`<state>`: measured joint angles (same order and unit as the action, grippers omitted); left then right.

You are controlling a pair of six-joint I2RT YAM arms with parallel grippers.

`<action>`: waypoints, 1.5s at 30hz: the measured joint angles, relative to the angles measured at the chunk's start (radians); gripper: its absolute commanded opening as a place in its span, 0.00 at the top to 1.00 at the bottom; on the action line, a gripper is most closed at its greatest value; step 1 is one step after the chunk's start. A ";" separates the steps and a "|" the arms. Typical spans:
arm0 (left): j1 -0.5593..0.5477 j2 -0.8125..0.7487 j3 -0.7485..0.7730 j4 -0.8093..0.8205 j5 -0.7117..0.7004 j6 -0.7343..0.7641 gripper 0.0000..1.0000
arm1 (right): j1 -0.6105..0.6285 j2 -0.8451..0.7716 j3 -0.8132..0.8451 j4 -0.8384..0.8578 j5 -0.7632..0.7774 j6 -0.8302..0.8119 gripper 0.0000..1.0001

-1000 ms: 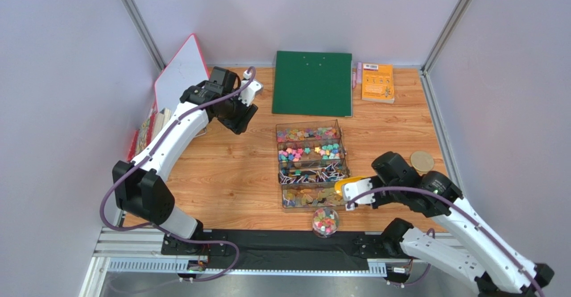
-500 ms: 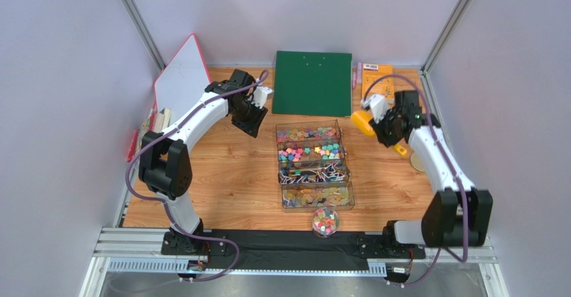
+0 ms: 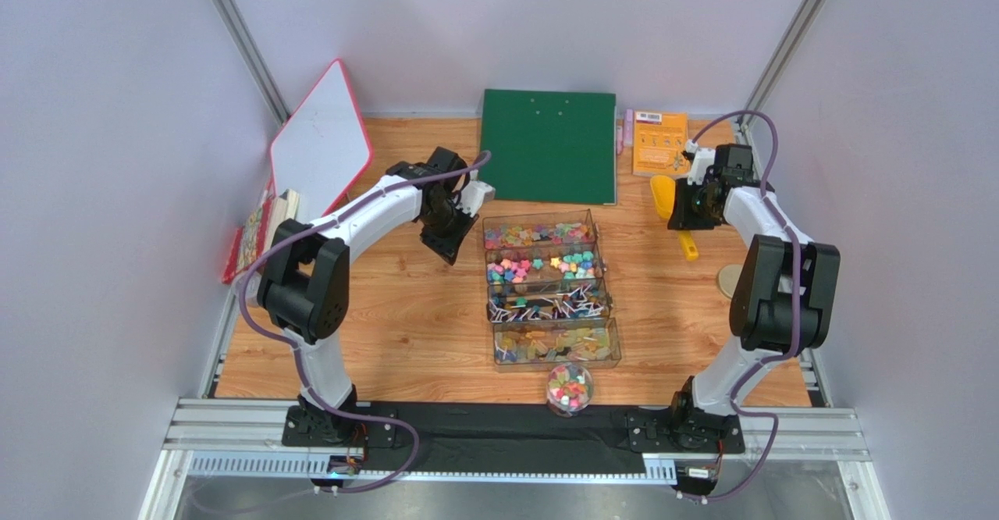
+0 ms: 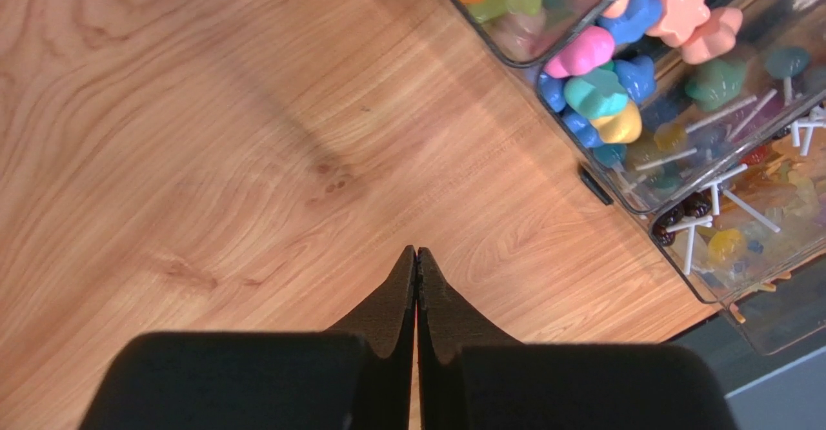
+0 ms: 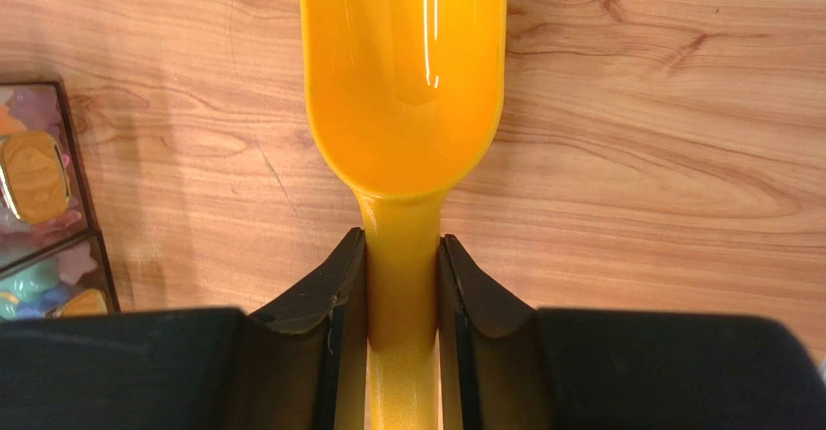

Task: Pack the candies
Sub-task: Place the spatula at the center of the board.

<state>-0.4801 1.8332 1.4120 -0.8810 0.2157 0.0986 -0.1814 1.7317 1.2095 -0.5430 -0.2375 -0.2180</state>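
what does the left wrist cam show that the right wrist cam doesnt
Only the left wrist view: the left gripper, jaws shut and empty over bare wood, plus bright flower-shaped candies and lollipops.
Only the right wrist view: the right gripper clamped on the handle of an empty yellow scoop.
Both: the wooden table and part of the clear candy box.

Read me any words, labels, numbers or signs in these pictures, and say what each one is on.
No text is legible anywhere.
orange booklet: white barcode sticker and dark print, too small to read.
gold sweet: surface marking too blurred to read.
whiteboard, green board: no writing shows.
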 measured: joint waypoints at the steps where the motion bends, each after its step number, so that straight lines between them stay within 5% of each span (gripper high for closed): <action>1: -0.006 0.000 -0.004 -0.001 0.002 0.001 1.00 | -0.001 0.007 -0.001 0.012 0.000 0.013 1.00; 9: -0.156 -0.060 -0.017 0.078 0.021 0.089 1.00 | -0.001 0.042 -0.015 0.059 0.001 0.058 0.80; 19: -0.292 -0.089 0.005 0.085 0.173 0.212 1.00 | 0.000 0.093 0.002 0.095 0.000 0.061 0.75; 27: -0.392 -0.091 0.002 0.070 0.215 0.242 1.00 | 0.020 0.173 0.068 0.077 0.038 0.061 0.44; 37: -0.513 -0.123 -0.045 0.044 0.185 0.287 1.00 | 0.030 0.187 0.068 0.050 0.075 0.073 0.43; 45: -0.574 -0.122 -0.048 0.037 0.166 0.301 1.00 | 0.030 0.036 0.014 0.032 0.079 0.072 0.38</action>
<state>-1.0542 1.7115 1.3640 -0.8444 0.3820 0.3996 -0.1516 1.7679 1.2236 -0.5106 -0.1581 -0.1455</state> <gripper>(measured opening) 0.003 0.606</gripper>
